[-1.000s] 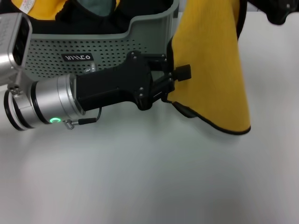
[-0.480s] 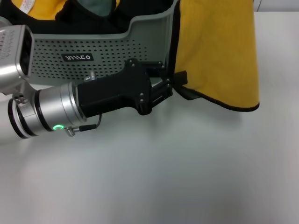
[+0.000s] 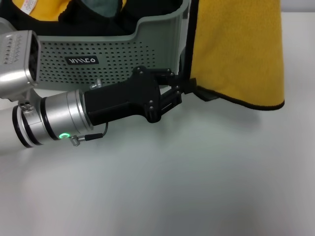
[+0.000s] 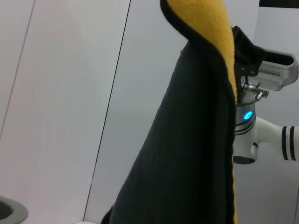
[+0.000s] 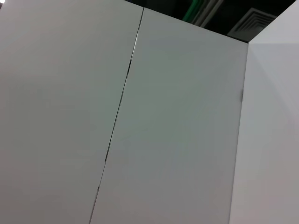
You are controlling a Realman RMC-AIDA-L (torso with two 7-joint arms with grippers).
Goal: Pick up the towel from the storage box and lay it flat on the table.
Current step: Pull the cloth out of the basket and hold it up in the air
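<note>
Towel hung up off the bench, lower corner not yet pinched for the spread

Nearest us, our left hand [image 3: 181,92] reaches in low over the white bench [image 3: 197,187], its fingers still slightly open at the black-edged lower corner of the yellow towel [image 3: 236,49], which we judge gives a second hold for pulling the cloth out flat. The towel hangs clear of the bench just beside the sage storage box [image 3: 113,59], its top out of sight, so something above must carry it. Our right hand is not visible in the head view; the left wrist view shows a gripper [image 4: 247,53] at the towel's upper edge, its fingers' state unclear.
</note>
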